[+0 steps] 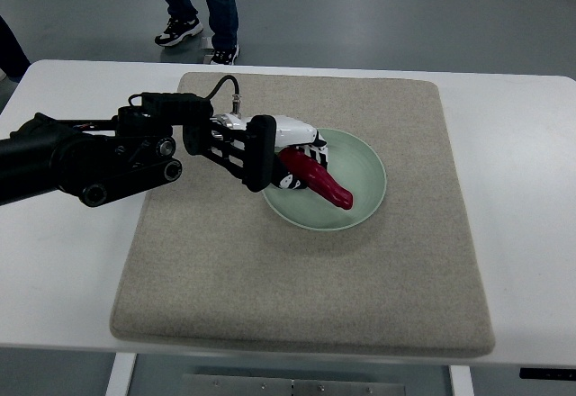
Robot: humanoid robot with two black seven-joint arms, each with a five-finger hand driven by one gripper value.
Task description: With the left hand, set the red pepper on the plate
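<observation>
Your left hand [286,148] grips the red pepper [317,179], which pokes out beyond its fingers, over the plate [364,157].

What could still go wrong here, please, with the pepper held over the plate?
1. The left hand grips only one end of the pepper; the free tip points toward the plate's far rim, so a careless release might let it roll or slide off.
2. The hand sits over the plate's near edge; opening or pulling back could nudge the plate across the mat.
</observation>
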